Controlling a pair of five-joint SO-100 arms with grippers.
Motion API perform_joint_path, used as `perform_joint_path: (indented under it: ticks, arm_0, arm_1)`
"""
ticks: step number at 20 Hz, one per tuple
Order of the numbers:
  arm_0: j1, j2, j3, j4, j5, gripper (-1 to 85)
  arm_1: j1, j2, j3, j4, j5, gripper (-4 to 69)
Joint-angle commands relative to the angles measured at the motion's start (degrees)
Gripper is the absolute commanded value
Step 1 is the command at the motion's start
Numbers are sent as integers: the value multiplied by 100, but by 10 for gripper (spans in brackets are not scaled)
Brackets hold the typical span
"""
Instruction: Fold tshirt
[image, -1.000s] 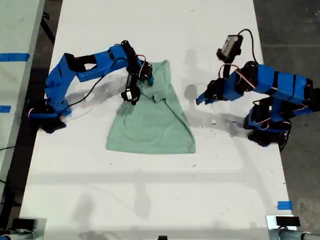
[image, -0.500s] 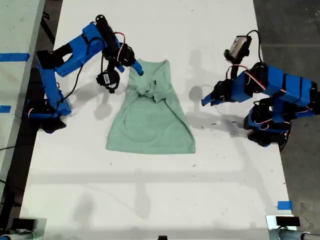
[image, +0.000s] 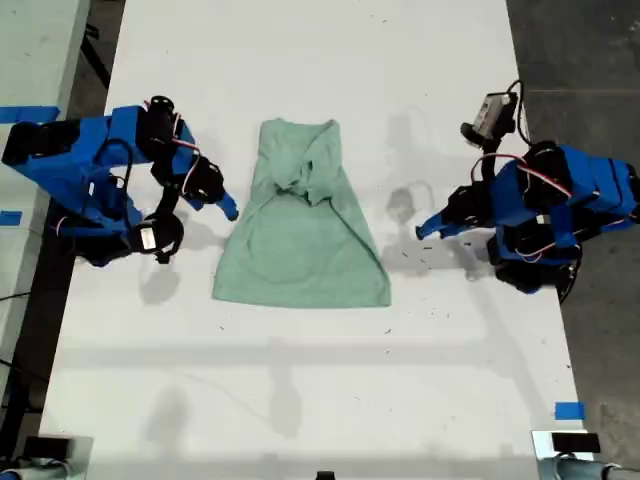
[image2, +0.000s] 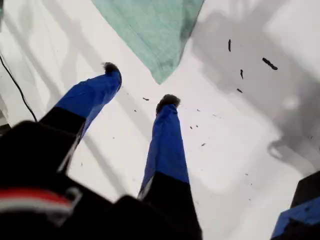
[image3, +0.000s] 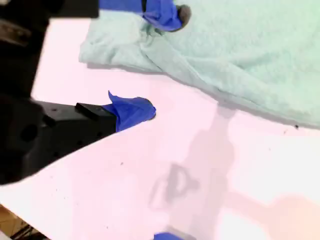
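Tshirt (image: 300, 230) between grippers (both apart)

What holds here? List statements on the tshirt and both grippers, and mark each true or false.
1. The tshirt lies on the white table between the two arms. True.
2. My first gripper is shut on the tshirt. False: it is open over bare table, just off a corner of the cloth.
3. My second gripper is open at the tshirt's edge. True.
4. The tshirt is spread out with both sleeves showing. False: its end toward the exterior view's top is bunched and folded inward.
5. Dark specks lie on the table near my first gripper. True.
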Motion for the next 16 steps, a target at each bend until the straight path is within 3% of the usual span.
perform_joint_path:
  ticks: [1,5,9,16]
  arm_0:
    - [940,1187,861,-53,-1037,201]
    - [1890,1582,1556,-18,-1758,207]
    - [2558,1705,1731,18,-1890,214]
    - [2654,2268,2461,-396,-1907,219]
  arm_1:
    - [-413,229,105,53,334,183]
    - [-817,1195,686,88,606,186]
    - [-1072,1345,967,88,817,192]
    - [-1116,1310,1028,88,879,194]
